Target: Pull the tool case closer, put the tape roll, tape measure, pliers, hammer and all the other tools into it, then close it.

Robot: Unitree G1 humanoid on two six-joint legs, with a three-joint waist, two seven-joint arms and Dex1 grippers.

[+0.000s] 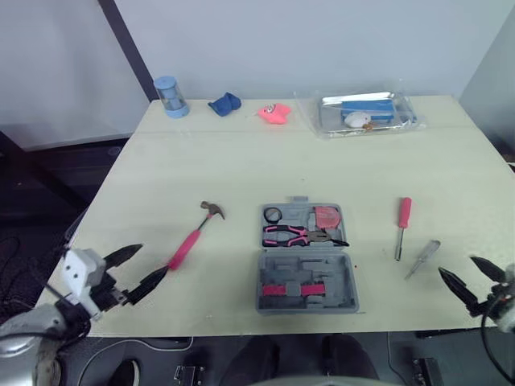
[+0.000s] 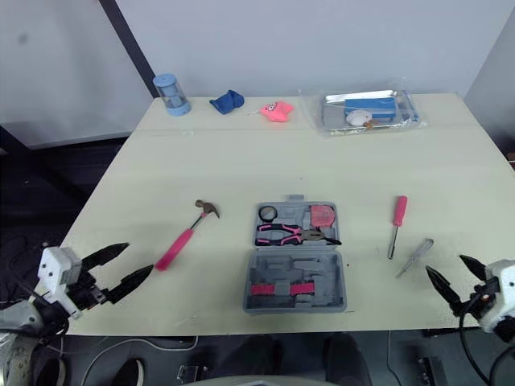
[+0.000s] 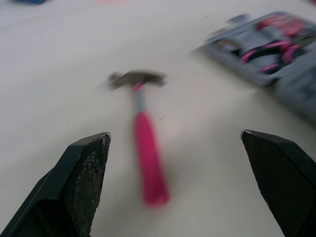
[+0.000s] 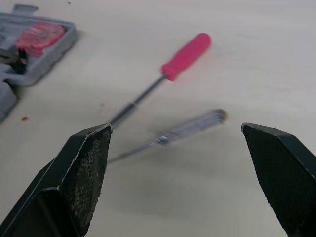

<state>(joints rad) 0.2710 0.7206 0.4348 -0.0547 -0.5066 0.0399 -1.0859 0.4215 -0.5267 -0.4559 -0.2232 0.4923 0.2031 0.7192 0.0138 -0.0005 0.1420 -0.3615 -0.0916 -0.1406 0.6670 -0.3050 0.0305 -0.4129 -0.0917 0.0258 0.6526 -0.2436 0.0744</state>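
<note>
An open grey tool case (image 1: pixel 308 257) lies near the table's front edge, holding the tape roll (image 1: pixel 273 215), red tape measure (image 1: pixel 326 216) and pink pliers (image 1: pixel 294 236). Left of it lies a pink-handled hammer (image 1: pixel 191 240). To the case's right lie a red-handled screwdriver (image 1: pixel 401 225) and a clear-handled screwdriver (image 1: pixel 423 258). My left gripper (image 1: pixel 135 269) is open at the front left, close to the hammer's handle end (image 3: pixel 148 168). Over the front right edge my right gripper (image 1: pixel 472 281) is open, facing both screwdrivers (image 4: pixel 168 133).
Along the table's far edge stand a blue cylinder (image 1: pixel 169 96), a blue cloth (image 1: pixel 225 104), a pink toy (image 1: pixel 274 112) and a clear tray (image 1: pixel 366 112) of items. The table's edges run close to both grippers.
</note>
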